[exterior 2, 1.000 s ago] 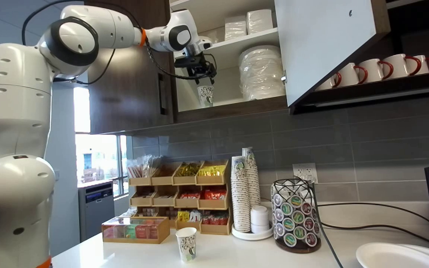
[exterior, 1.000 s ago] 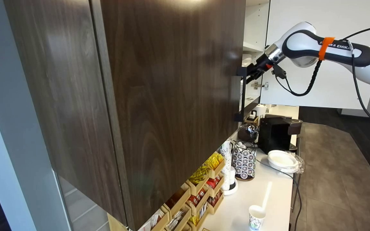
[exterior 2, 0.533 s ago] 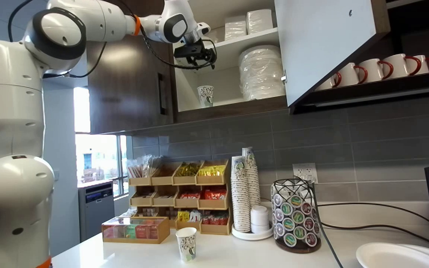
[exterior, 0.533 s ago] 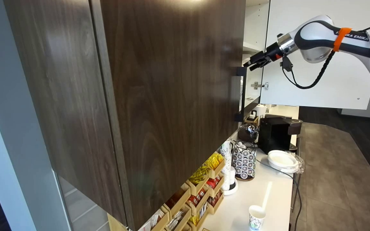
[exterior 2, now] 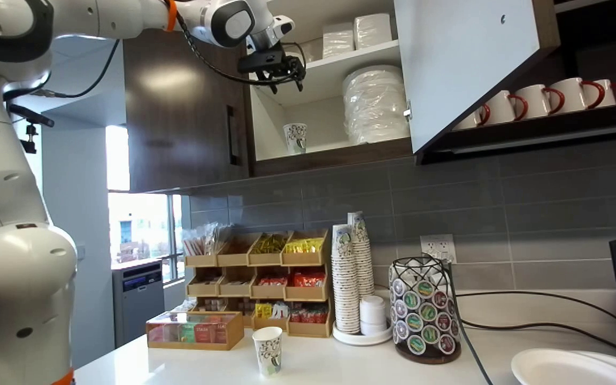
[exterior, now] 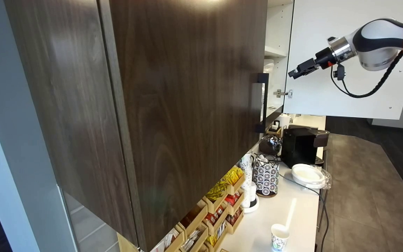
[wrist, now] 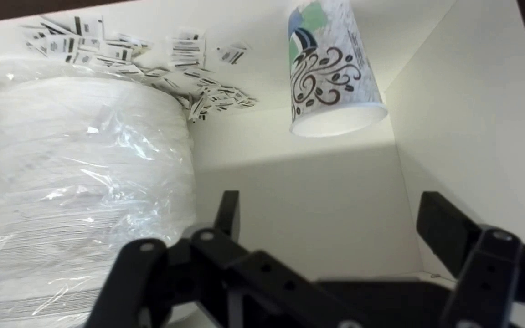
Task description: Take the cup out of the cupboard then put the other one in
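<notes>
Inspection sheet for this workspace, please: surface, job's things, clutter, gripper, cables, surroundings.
Surface: white counter, bright patches of light.
Job's things: patterned cup upright in the cupboard; second cup upright on the counter.
Clutter: wooden rack, stacked cups, pod holder; wrapped white stack inside the cupboard.
Gripper: open, fingers apart, nothing between them.
Cables: black cable loops below the arm; a cord crosses the counter.
Surroundings: cupboard door open; red-handled mugs on a dark shelf.

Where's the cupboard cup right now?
In an exterior view, the patterned cup stands at left in the open cupboard, left of the plastic-wrapped white stack. In the wrist view it's near the top, right of center, apart from the tool.
</notes>
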